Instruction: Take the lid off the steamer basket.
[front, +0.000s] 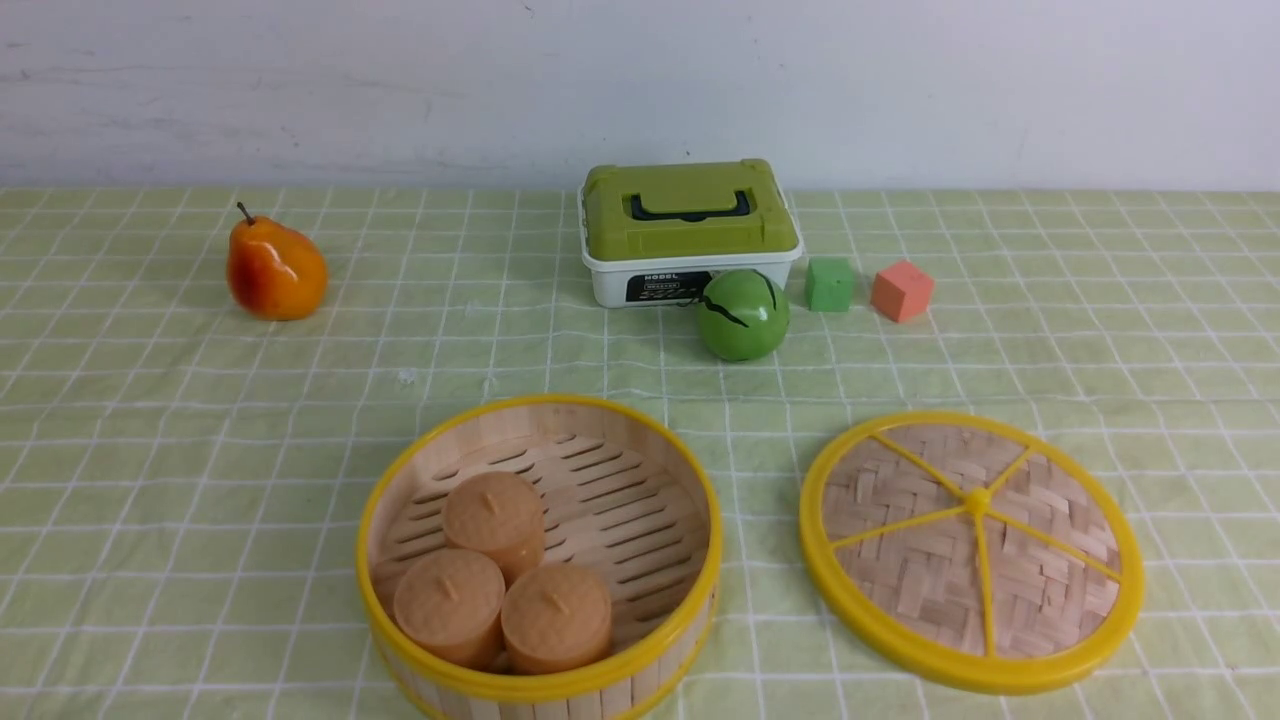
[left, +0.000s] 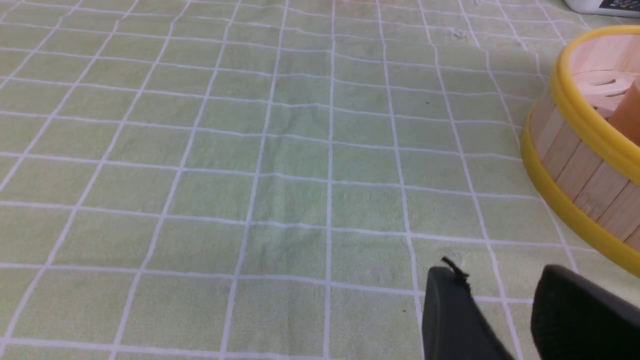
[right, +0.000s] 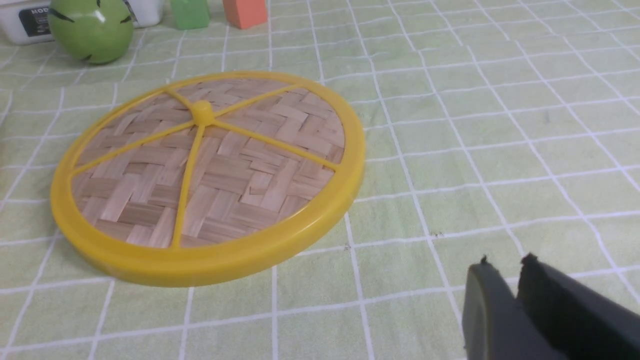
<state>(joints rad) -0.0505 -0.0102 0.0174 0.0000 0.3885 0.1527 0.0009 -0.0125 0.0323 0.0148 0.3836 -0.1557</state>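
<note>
Off the basket already: large flat round lid of woven pale bamboo strips with thick yellow plastic rim (front: 972, 552), lying flat on the surface to the right of the round shallow bamboo-slat steamer basket with yellow rims (front: 540, 560), near it but apart. Open to the air now, that basket, with three tan ridged cylinders (front: 497, 578) grouped on the near left of its slotted floor.

Probably light and fairly stiff, judging by thin woven strips in a plastic frame; smooth rim likely a little slippery, weave likely to splinter if pinched. Best holds, if needed again: the thick rim edge or the small centre knob where five yellow spokes meet.

Left jaws (left: 500, 300) low over the green checked cloth (left: 250, 175), just beside the basket's wall, with a clear narrow gap between them and nothing held. Right jaws (right: 502, 280) nearly closed, only a slit between, empty, near the lid's edge but not touching. Neither arm visible from the front.

Farther back, well clear of lid and basket: white box with olive-green lid and black handle (front: 690, 232), green ball with black markings (front: 743, 314) touching or just in front of it, green cube (front: 830, 284), orange-pink cube (front: 901, 290), orange-red pear (front: 274, 268) off to the left. Nothing in the way.
</note>
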